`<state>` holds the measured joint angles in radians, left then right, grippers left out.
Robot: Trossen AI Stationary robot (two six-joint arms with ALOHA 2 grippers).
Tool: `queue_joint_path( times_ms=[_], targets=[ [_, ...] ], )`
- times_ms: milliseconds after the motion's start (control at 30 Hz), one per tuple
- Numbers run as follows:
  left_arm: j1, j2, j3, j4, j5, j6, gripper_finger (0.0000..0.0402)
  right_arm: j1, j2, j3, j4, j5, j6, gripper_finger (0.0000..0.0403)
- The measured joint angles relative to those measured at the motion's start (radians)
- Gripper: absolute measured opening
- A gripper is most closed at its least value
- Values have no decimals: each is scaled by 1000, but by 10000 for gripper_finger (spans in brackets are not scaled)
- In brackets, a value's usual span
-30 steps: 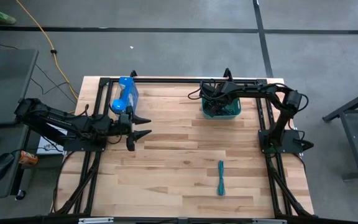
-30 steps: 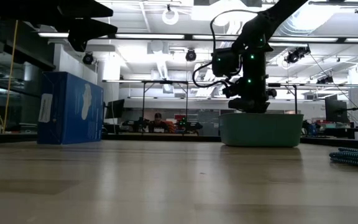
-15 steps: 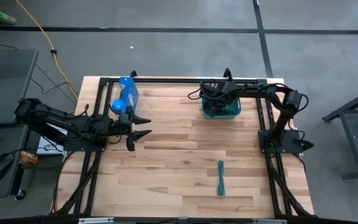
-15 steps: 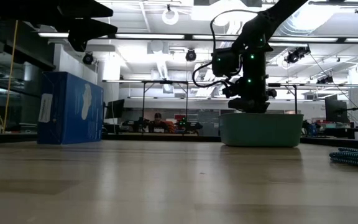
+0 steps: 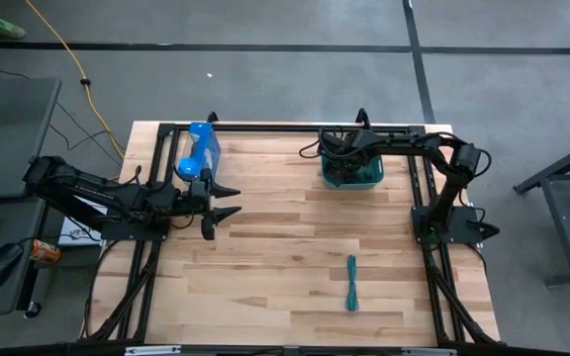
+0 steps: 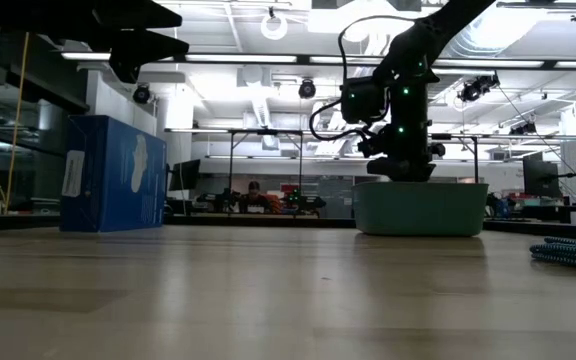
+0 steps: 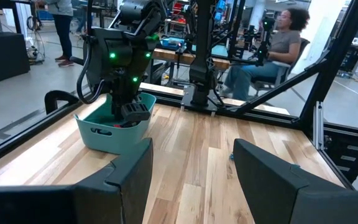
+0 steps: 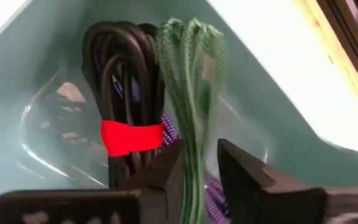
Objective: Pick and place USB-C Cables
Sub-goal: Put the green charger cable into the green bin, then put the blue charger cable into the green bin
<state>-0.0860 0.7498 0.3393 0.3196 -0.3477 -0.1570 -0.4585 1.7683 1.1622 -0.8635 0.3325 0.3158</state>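
Inside teal bin [image 5: 368, 179]: right gripper [image 8: 199, 168] fingers open to release green cable bundle [image 8: 194, 93], red-banded black cable [image 8: 124, 99] just beside. Teal cable [image 5: 351, 282] on table [image 5: 265, 257], well apart. Left gripper [image 5: 228, 199] waits w/ fingers spread, near blue box [image 5: 199, 149].

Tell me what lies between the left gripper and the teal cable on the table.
Only bare wooden table: the high view shows nothing between the left gripper and the teal cable.

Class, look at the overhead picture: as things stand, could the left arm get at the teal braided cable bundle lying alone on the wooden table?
Probably yes. The teal braided cable bundle lies alone on bare wooden table, nothing on or beside it. The left hand hovers open and empty, with clear boards between; whether it stretches that far is uncertain.
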Motion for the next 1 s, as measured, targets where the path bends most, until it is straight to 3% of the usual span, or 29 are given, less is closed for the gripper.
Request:
queue_joint_path(
  times_ms=[367, 1000],
  targets=[
    [0, 0, 0, 0, 0, 0, 203, 0, 0, 0, 0, 3, 22, 140],
    [0, 0, 0, 0, 0, 1, 203, 0, -10, 1, -43, 0, -31, 142]
  ],
)
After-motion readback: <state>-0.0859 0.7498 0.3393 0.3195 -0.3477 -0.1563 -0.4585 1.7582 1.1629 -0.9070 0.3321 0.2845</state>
